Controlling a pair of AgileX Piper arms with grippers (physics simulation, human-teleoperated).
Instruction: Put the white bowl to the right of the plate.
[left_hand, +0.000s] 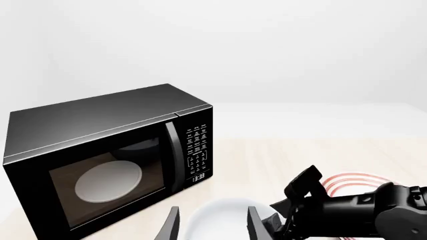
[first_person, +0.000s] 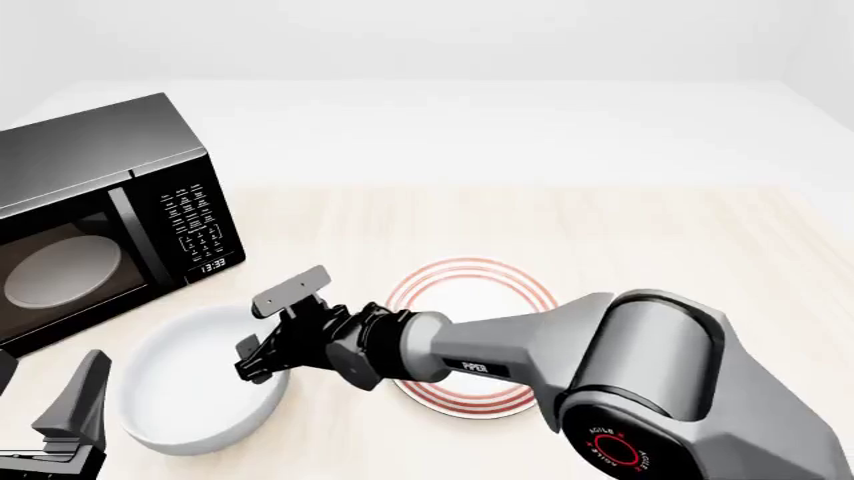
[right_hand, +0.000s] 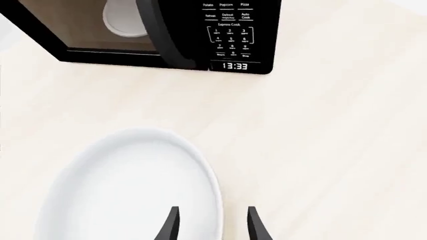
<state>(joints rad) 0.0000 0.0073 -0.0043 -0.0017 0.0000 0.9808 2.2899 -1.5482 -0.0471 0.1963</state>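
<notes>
In the front view the bowl (first_person: 187, 385) sits left of the plate (first_person: 467, 300), near the microwave (first_person: 94, 220), so the right gripper (first_person: 263, 352) reaches across the plate to its rim. The right wrist view shows what the front one hides: parted fingers (right_hand: 170, 226) straddle the rim, not yet closed. The left wrist view shows the left gripper (left_hand: 212, 226) spread, holding nothing.

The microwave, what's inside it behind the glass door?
Through the microwave door a pale round disc lies flat on its floor. The rest of the cavity is dim; only another curved shape can be made out behind the disc.
</notes>
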